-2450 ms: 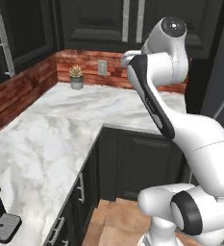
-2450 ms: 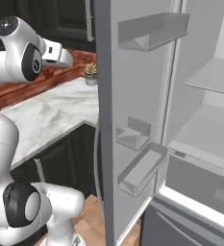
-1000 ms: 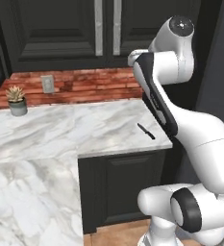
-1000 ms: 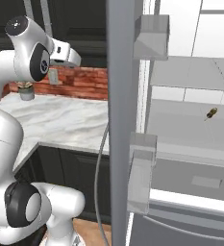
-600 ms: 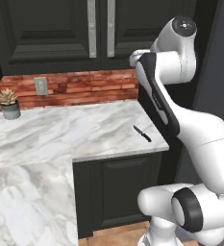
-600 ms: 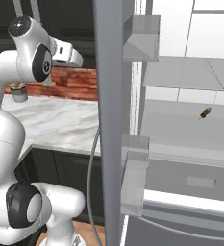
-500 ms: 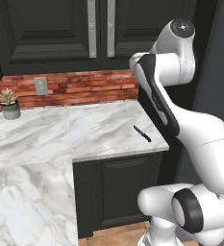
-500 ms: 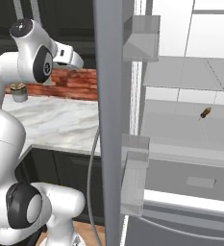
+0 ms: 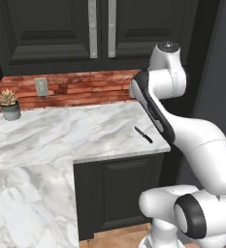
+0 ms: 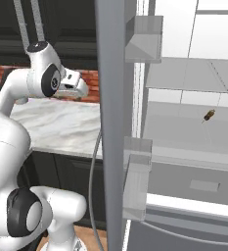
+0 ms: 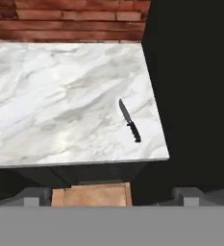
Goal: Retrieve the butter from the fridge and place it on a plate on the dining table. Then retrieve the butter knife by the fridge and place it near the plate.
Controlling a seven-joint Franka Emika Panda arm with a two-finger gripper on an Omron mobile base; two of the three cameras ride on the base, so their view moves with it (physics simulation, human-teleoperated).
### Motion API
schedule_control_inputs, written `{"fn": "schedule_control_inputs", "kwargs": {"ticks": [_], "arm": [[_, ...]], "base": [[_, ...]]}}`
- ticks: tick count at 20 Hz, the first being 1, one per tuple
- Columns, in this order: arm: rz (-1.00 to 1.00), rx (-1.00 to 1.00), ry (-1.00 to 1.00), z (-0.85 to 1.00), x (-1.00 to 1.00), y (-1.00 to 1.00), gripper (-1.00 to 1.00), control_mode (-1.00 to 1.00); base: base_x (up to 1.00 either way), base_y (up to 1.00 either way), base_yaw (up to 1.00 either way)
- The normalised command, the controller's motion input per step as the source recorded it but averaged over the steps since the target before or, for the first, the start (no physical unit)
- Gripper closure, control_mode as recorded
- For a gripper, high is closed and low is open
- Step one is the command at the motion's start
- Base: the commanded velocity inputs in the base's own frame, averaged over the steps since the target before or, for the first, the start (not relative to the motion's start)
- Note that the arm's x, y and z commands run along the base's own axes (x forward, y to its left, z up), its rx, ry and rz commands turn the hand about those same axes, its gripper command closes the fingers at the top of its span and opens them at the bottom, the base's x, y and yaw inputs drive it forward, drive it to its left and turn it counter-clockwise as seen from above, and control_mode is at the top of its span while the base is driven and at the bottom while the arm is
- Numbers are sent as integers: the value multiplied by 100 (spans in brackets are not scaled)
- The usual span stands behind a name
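An item sits on a white shelf inside the fridge (image 10: 111, 122), at about 3 o'clock in the right base view; small and dark brown, details too small to tell.

Largest to smallest:
- Fridge: door swung open, its edge running down the middle of the right base view, white interior to the right.
- Marble counter (image 9: 61, 131), backed by red brick.
- Arm raised above the counter; gripper (image 10: 80, 87) carries nothing, jaws spread wide, just left of the door edge.
- Potted plant (image 9: 9, 103) at 9 o'clock in the left base view.
- Butter knife (image 11: 129, 120) flat near the counter's fridge-side corner; in the hand view, blade toward 11 o'clock, handle toward 5.

Judgement: knife pickup is the step in hand. Lower the hand to the knife on the counter, straddle it across its short side, then close.
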Motion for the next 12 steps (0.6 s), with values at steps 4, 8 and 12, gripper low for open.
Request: {"fn": "schedule_control_inputs", "kwargs": {"ticks": [4,8,12], "arm": [[0,-1,37,-100,2,-29,-100,-100],[0,0,20,-89,19,-48,-100,-100],[1,0,11,-96,51,-29,-100,-100]], "base": [[0,0,0],[0,0,0],[0,0,0]]}}
